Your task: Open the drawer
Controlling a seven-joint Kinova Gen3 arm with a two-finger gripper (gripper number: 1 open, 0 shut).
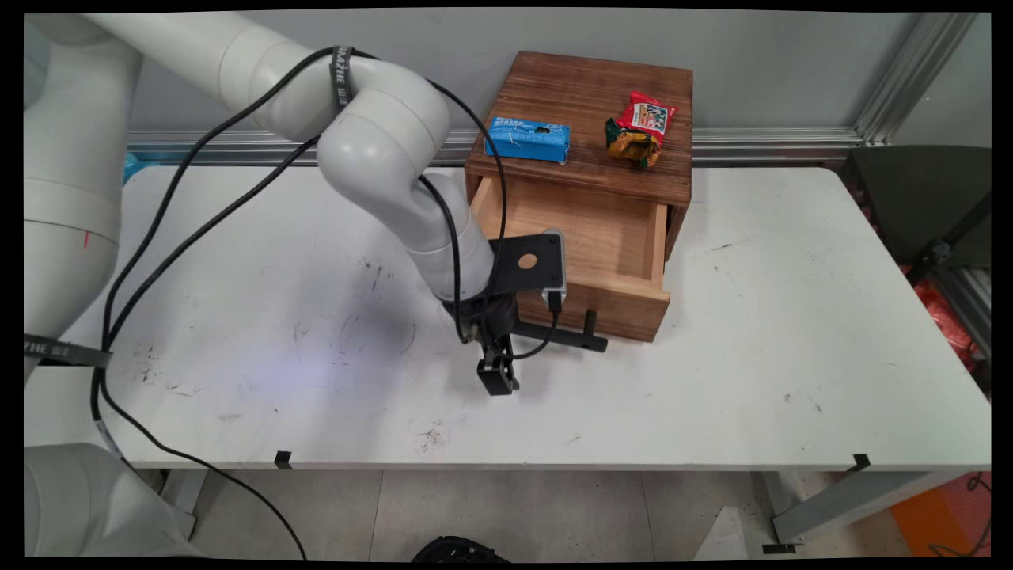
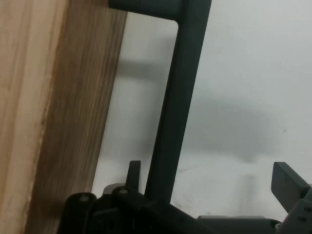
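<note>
On the white bench [image 1: 712, 380] against a grey wall, the gripper [image 1: 497, 378] hangs just before the open wooden drawer [image 1: 601, 245], its fingers [image 2: 287, 183] apart astride the black handle [image 2: 170, 131], unclamped.

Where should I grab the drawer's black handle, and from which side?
Grip the handle on its straight bar, clear of the post, coming in from in front of the drawer with a finger on either side. The bar stands off the drawer front, leaving a gap for one finger. The open end effector straddles it toward one end.
</note>
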